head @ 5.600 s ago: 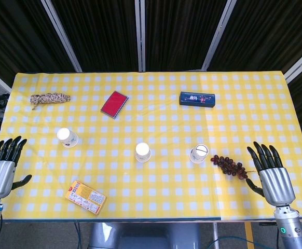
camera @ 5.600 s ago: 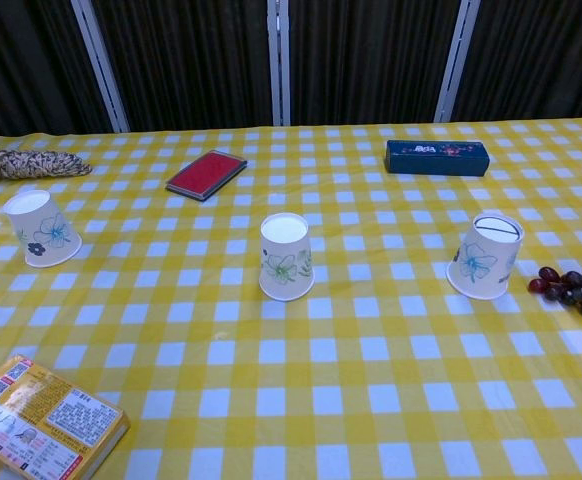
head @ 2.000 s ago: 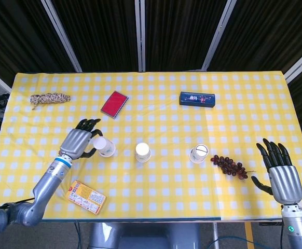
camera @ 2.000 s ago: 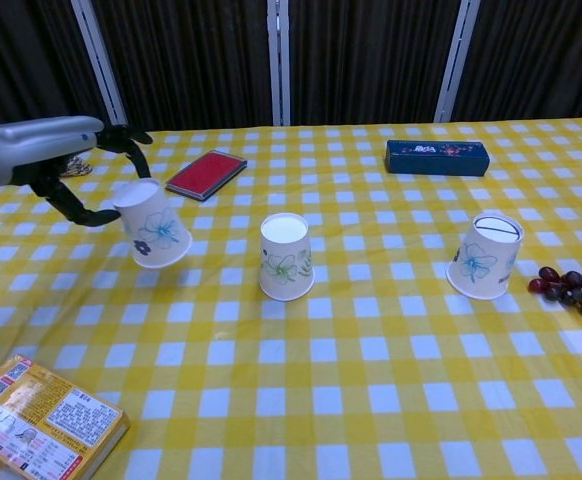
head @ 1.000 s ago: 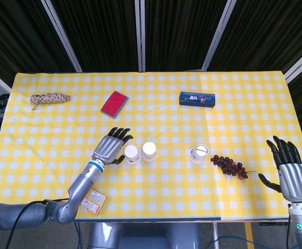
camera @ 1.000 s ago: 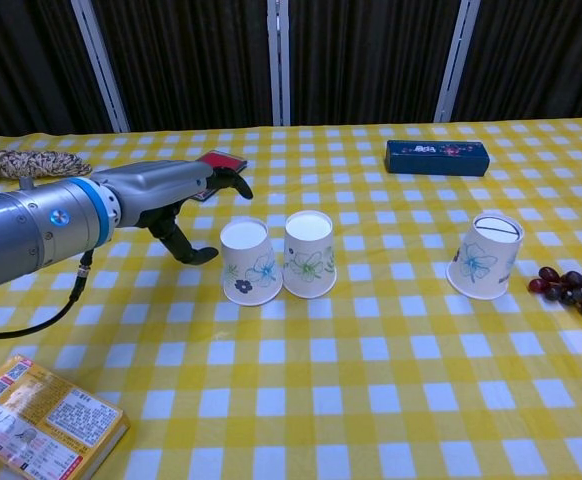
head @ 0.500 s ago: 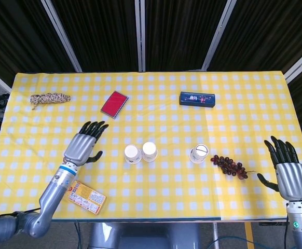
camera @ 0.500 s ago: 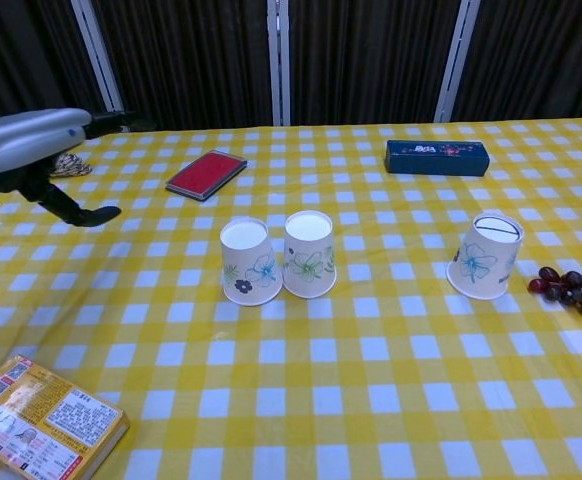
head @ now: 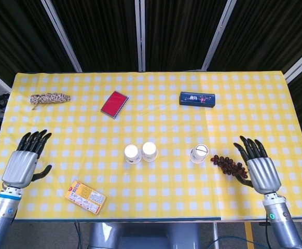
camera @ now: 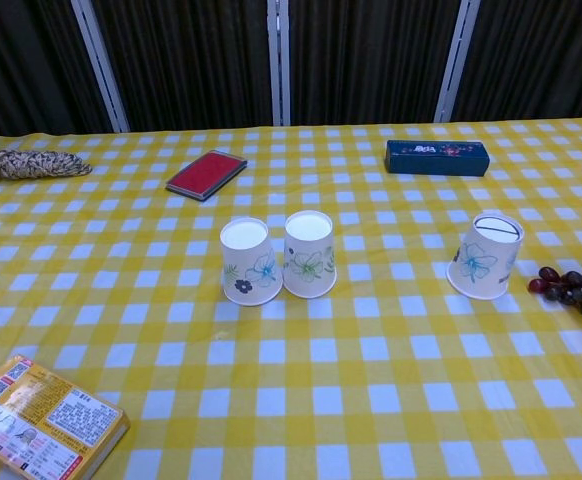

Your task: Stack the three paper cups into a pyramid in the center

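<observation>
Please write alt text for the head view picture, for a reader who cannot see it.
Two upside-down paper cups stand side by side at the middle of a yellow checked table, and a third cup stands apart to their right beside a bunch of grapes. The robot's open left hand and right hand hold nothing.

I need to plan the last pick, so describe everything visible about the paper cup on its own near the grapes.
The lone paper cup is white with a blue flower print, standing upside down and apparently leaning slightly, on the yellow checked tablecloth. It sits just left of the grapes, with a narrow gap. No hand touches it.
</observation>
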You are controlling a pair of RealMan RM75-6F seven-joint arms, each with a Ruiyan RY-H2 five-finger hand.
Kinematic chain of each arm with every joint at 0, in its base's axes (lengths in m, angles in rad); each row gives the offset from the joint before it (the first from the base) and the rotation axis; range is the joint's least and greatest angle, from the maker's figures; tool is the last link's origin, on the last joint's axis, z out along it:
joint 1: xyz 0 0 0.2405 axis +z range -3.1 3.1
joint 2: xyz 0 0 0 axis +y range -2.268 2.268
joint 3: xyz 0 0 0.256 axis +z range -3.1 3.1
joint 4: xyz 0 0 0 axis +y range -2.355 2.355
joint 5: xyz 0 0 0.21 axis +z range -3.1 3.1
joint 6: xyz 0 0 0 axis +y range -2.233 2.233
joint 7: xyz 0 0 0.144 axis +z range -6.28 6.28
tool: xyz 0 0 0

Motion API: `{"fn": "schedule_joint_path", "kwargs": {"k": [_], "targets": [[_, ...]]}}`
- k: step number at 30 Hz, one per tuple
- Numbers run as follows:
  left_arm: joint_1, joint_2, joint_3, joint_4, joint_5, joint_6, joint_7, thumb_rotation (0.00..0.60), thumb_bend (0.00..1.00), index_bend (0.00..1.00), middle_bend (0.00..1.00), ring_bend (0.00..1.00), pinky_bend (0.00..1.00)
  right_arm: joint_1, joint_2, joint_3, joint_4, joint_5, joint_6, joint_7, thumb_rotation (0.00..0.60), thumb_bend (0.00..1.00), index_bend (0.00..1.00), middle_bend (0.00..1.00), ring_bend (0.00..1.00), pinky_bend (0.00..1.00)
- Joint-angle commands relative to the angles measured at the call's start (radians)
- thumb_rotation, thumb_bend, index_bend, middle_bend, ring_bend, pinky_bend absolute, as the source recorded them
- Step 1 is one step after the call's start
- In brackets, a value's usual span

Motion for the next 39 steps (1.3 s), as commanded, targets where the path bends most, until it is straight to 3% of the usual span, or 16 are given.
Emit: {"fn": "schedule_joint_path", "kwargs": {"k": [1, 9, 22, 39], "targets": [[0.039, 0.038, 0.004, -0.002, 0.043, 0.047, -0.055, 0.6, 0.3, 0.0, 0.0, 0.0, 0.0, 0.079, -0.032, 0.043, -0.062, 0.084, -0.101, -0.091, 0.6, 0.11, 0.22, 0.0, 0.0, 0.0], [0.059, 0.058, -0.011, -0.004, 0.071, 0.023, -0.078, 0.6, 0.3, 0.0, 0.0, 0.0, 0.0, 0.17, -0.078, 0.094, -0.092, 0.264, -0.207, -0.214, 0.6, 0.13, 0.25, 0.0, 0.0, 0.0], [0.078, 0.065, -0.038, -0.001, 0.095, -0.011, -0.091, 0.6, 0.3, 0.0, 0.0, 0.0, 0.0, 0.272, -0.115, 0.11, -0.065, 0.477, -0.283, -0.335, 0.6, 0.15, 0.25, 0.0, 0.0, 0.0], [0.093, 0.065, -0.064, 0.001, 0.112, -0.036, -0.099, 0.6, 0.3, 0.0, 0.0, 0.0, 0.0, 0.344, -0.148, 0.1, -0.008, 0.595, -0.298, -0.36, 0.6, 0.18, 0.33, 0.07, 0.0, 0.0]]}}
